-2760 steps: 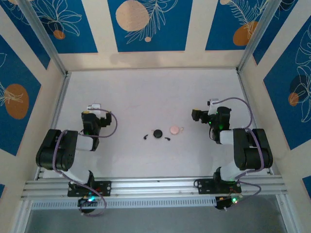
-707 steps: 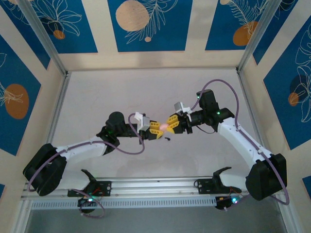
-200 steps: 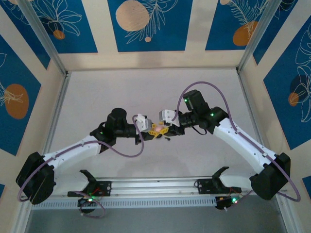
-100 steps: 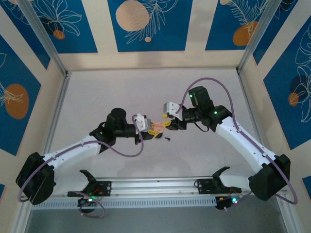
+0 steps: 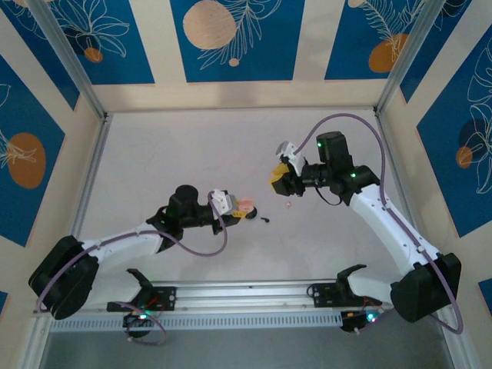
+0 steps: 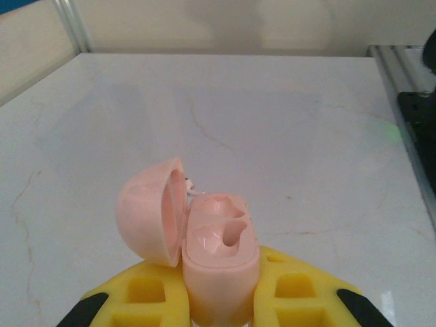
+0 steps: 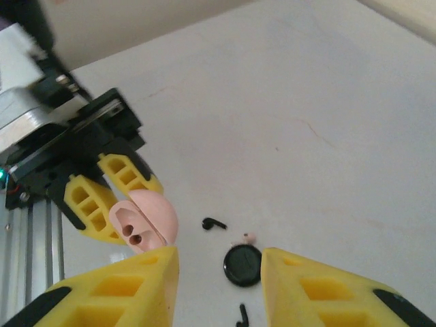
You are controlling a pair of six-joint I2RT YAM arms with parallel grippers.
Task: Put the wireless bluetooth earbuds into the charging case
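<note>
A pink charging case (image 6: 219, 255) stands upright between the yellow fingers of my left gripper (image 6: 221, 293), which is shut on it. Its lid (image 6: 153, 218) hangs open to the left and both sockets are empty. The top view has this gripper (image 5: 235, 211) well above the table with the case (image 5: 245, 204) at its tip. My right gripper (image 5: 280, 179) hovers open, up and to the right of the case, nothing between its fingers (image 7: 153, 279). Below it lie two tiny black earbuds, one (image 7: 214, 223) near the case (image 7: 144, 225), the other (image 7: 242, 315) at the frame's bottom edge.
A black round puck (image 7: 243, 264) lies flat between the two earbuds, a small pink scrap (image 7: 245, 238) touching its far side. One earbud (image 5: 265, 220) and the pink scrap (image 5: 288, 205) lie on the pale table (image 5: 231, 146) right of the left gripper. Patterned walls ring the table.
My right gripper has drawn back from the case, up and to the right, and stands open. The case's lid is now open. My left gripper has moved in toward the middle and now holds the case.
</note>
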